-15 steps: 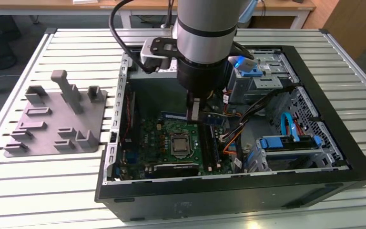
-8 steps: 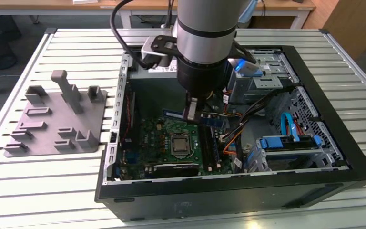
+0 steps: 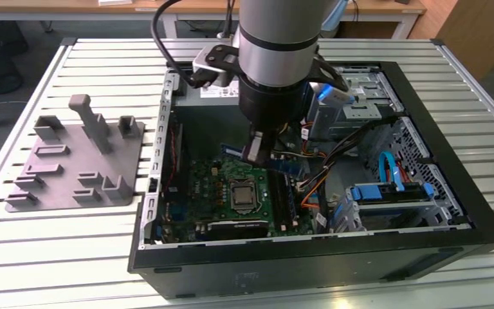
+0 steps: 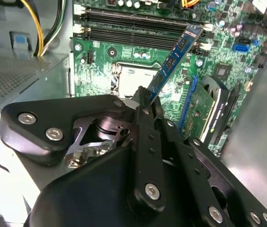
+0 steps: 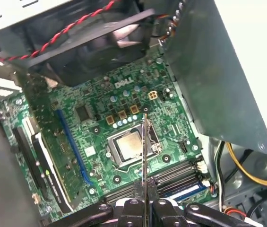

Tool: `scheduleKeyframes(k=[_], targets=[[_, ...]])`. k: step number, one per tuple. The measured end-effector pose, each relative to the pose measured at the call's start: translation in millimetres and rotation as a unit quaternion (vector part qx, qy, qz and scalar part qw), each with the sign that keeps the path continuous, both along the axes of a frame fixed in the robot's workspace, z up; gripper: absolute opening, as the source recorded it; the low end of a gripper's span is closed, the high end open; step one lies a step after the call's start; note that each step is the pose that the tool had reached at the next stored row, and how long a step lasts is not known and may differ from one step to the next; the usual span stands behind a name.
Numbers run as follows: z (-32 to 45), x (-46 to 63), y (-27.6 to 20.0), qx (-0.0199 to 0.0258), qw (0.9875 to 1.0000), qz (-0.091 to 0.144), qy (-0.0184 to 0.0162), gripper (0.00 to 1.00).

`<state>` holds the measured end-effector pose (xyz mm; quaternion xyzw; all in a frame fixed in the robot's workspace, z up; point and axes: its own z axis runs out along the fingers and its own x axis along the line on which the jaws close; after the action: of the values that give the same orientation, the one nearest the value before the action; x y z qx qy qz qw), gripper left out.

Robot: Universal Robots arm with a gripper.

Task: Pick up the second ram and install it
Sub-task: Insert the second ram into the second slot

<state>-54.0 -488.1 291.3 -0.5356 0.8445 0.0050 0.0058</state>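
Clamped tight on the second ram (image 4: pixel 173 61), the gripper (image 4: pixel 145 98) pinches the blue-green strip near its middle between its fingers, and in the second wrist view I see one end of the strip slanting away from them over the motherboard (image 4: pixel 218 42). Scanning from the exterior view's left, I have the grey fixture (image 3: pixel 80 158) with its upright posts lying on the slatted table (image 3: pixel 24 244), well apart from the arm. Just beside it on the right is the open computer case (image 3: pixel 453 212), with the green motherboard on its floor. The gripper (image 3: pixel 256 153) hangs inside the case above the board, and a stretch of the ram (image 3: pixel 288 166) pokes out on each side of it. In the first wrist view I see the strip (image 5: pixel 145 151) edge-on, crossing the processor socket (image 5: pixel 126 149), with the dark memory slots (image 5: pixel 173 177) beside it; the ram is held in the air, not seated. Farther toward the exterior view's right are loose cables (image 3: pixel 311 183) and the drive bays (image 3: pixel 393 193).
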Motion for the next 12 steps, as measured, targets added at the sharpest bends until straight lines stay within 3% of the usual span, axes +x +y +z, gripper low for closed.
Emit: scheduleKeyframes(k=[5,12], targets=[[-0.3,0.0,0.0,0.0000,0.9994,-0.036,0.0000,0.14],[-0.7,0.0,0.0,0.0000,0.9966,-0.083,0.0000,0.14]])
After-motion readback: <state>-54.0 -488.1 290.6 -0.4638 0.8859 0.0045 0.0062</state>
